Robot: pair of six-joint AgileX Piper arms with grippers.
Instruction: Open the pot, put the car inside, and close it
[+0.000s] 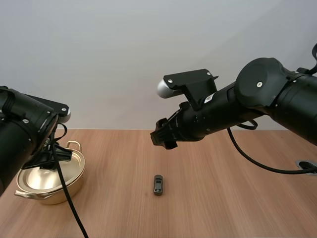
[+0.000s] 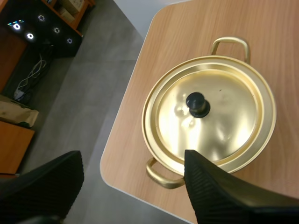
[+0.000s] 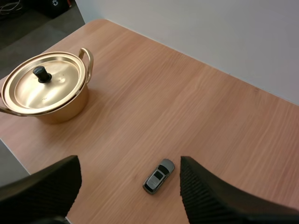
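Soft even light; glare on lid (image 2: 229,116)

Right gripper (image 3: 128,162) hangs spread wide above the table (image 3: 196,102); grey car (image 3: 159,176) lies below it; gold pot (image 3: 56,109), lid (image 3: 44,86) on, stands well apart.

A wooden table (image 1: 223,198) with a rounded corner carries two things; a golden pot (image 1: 45,196), its lid (image 2: 224,126) on, stands near the left edge by that corner; a small grey toy car (image 1: 158,184) lies well apart from it, near the table's middle.
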